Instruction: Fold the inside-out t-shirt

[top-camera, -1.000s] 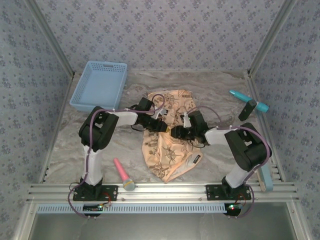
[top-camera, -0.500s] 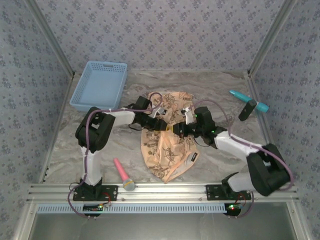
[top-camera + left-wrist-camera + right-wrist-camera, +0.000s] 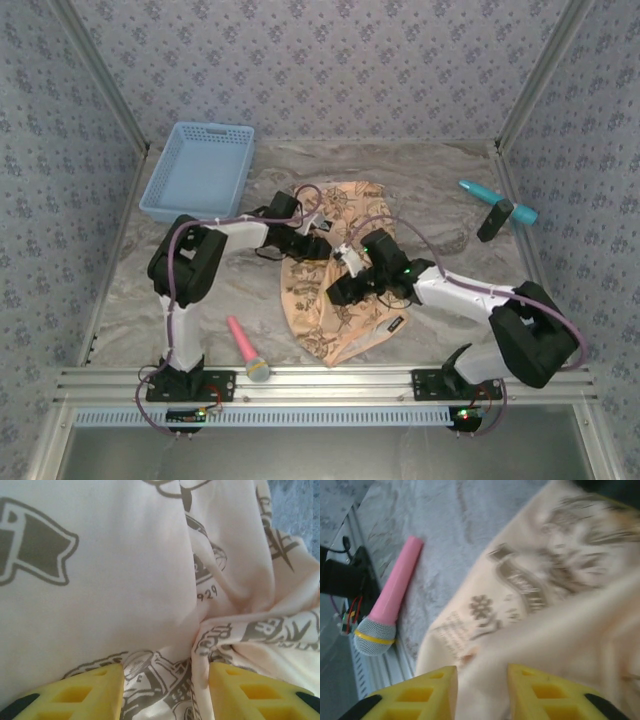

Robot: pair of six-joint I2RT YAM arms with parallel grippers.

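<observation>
On the counter [image 3: 420, 175], over the inside-out t-shirt [image 3: 318, 305]: left gripper [image 3: 165, 672] jaws part open; right gripper [image 3: 481, 672] jaws narrow, hold unclear.

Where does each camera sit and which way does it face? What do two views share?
Top external: above and behind the arms, looking down at the t-shirt; both arms show.
Left wrist: close over the t-shirt, facing down; left tool shows.
Right wrist: low over the t-shirt, facing the pink microphone; right tool shows.
Shared: top and right wrist show the microphone.

Floral lilac-grey walls [image 3: 330, 60] enclose a marbled grey table [image 3: 420, 170] — metal rail [image 3: 330, 378] in front.
</observation>
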